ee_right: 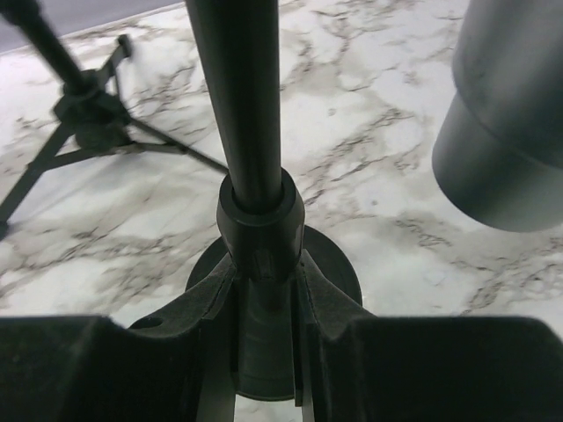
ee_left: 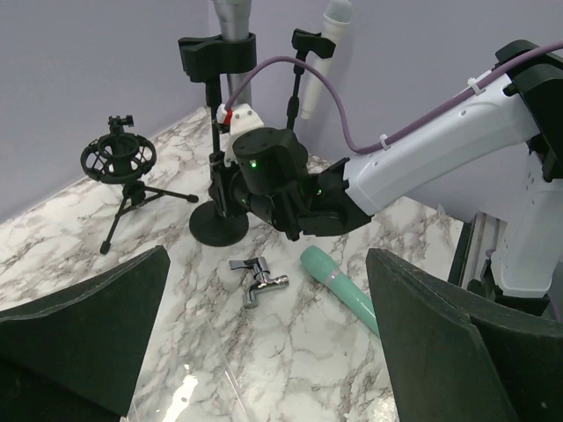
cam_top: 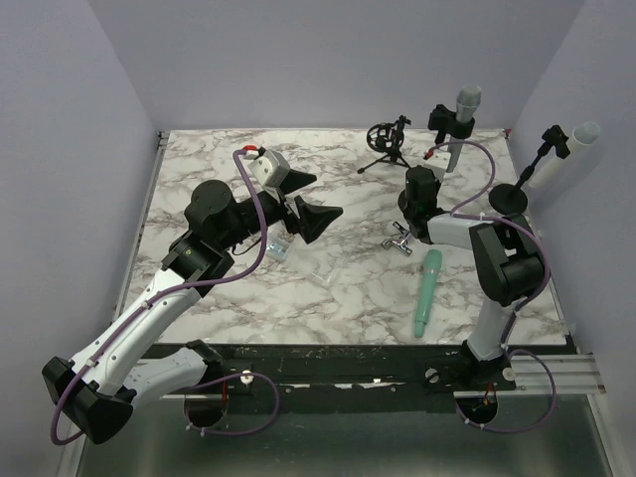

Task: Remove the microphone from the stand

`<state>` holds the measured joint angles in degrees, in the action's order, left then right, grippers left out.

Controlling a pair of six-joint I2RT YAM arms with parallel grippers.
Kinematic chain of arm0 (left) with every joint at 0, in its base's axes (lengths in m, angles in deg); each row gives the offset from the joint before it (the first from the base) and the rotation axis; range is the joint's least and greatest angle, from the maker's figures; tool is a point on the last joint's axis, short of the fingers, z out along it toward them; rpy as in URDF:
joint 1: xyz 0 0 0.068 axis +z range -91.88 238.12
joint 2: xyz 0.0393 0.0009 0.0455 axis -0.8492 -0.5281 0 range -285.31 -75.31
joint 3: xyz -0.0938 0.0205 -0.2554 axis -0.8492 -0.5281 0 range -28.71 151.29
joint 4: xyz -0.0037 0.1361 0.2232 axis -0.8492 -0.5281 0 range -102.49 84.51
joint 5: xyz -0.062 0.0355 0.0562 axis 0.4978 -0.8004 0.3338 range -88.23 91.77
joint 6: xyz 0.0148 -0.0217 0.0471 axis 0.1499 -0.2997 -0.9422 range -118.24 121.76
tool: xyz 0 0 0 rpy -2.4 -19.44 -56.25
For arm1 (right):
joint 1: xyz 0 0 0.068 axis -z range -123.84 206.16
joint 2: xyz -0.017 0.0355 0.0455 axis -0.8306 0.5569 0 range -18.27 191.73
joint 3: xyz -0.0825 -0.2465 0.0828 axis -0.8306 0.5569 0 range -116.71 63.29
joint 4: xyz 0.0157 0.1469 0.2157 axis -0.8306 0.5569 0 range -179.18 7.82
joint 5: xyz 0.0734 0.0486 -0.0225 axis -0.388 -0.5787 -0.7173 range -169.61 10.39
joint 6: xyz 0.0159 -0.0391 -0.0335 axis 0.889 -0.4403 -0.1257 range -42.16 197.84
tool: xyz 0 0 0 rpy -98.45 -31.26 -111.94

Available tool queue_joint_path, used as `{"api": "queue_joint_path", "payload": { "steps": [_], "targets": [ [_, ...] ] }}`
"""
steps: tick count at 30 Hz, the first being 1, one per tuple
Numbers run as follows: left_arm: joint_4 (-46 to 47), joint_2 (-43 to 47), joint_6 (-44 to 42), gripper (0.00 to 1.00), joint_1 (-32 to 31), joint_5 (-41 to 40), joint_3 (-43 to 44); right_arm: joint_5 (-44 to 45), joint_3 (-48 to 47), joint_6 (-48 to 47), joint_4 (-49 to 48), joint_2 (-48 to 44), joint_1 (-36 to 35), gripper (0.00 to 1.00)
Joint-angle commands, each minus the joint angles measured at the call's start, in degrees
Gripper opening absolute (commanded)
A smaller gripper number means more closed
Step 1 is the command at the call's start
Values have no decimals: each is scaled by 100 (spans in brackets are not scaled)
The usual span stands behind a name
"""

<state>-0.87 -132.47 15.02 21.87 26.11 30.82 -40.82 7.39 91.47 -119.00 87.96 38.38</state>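
A grey microphone (cam_top: 465,104) sits upright in a black clip (cam_top: 440,121) on top of a round-based stand at the back right. It also shows in the left wrist view (ee_left: 234,18), above the stand's base (ee_left: 218,227). My right gripper (cam_top: 421,189) is shut on the stand's pole (ee_right: 246,105) just above the base, with its fingers (ee_right: 327,303) pressed on both sides. My left gripper (cam_top: 310,204) is open and empty, held above the middle of the table and facing the stand; its fingers (ee_left: 88,325) frame the view.
A second stand (cam_top: 510,199) at the far right holds a white microphone (cam_top: 581,136). A small tripod shock mount (cam_top: 386,142) stands at the back. A chrome tap (cam_top: 399,239), a teal wand-like object (cam_top: 427,290) and a clear plastic piece (cam_top: 278,248) lie on the marble table.
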Motion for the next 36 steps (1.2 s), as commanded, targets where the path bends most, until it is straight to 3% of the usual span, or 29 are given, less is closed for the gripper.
{"api": "queue_joint_path", "payload": {
  "steps": [1, 11, 13, 19, 27, 36],
  "targets": [
    [76, 72, -98, 98, -39, 2, 41, -440, 101, -65, -363, -104, -284, 1],
    [52, 1, -201, 98, -33, -129, 15, -639, 325, -187, -675, -149, -743, 1],
    [48, -46, -205, 98, -32, -135, 10, -643, 365, -224, -665, -194, -766, 10],
    [49, -162, -218, 98, -38, -192, -12, -543, 571, -272, -639, -538, -779, 59],
    [41, -268, -236, 98, -33, -235, -12, -188, 724, -112, 263, -1551, -775, 97],
    [50, -348, -215, 98, -44, -269, -20, -253, 407, -219, 1732, -2930, -781, 100]
  ]
}}
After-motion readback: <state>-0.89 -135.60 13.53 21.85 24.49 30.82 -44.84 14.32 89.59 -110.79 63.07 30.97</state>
